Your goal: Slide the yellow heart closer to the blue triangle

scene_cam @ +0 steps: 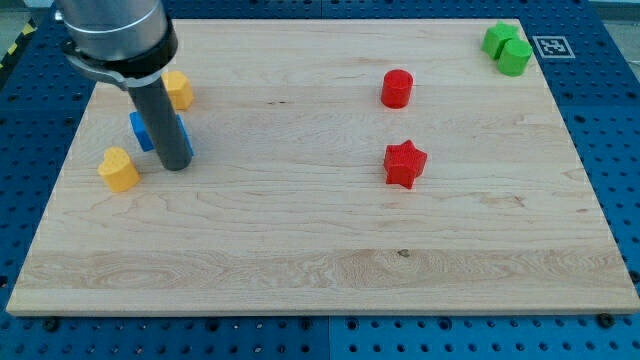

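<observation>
The yellow heart (118, 169) lies near the view's left edge of the wooden board (320, 270). The blue triangle (143, 130) sits just up and to the right of it, partly hidden behind my rod. My tip (175, 165) rests on the board just right of the yellow heart and at the lower right of the blue triangle, touching or nearly touching it. A second yellow block (179, 90) stands just above the blue triangle, partly covered by the arm.
A red cylinder (397, 88) and a red star (405, 163) sit right of centre. Two green blocks (508, 47) are at the top right corner. A fiducial tag (550, 46) lies beside them off the board.
</observation>
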You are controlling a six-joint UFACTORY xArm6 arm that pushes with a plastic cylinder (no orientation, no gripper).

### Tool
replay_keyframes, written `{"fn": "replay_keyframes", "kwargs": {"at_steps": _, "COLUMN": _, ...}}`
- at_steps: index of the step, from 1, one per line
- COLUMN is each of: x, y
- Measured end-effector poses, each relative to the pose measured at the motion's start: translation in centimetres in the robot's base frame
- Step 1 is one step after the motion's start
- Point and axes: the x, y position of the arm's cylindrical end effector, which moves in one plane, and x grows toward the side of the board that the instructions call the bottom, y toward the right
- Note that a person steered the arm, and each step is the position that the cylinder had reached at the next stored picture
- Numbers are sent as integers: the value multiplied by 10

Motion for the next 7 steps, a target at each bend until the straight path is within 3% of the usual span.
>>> {"fn": "replay_keyframes", "kwargs": {"at_steps": 3, "x": 11, "y": 6}}
{"fn": "replay_keyframes", "kwargs": {"at_steps": 5, "x": 86, "y": 24}}
{"fn": "replay_keyframes", "kwargs": {"at_steps": 7, "x": 97, "y": -120}}
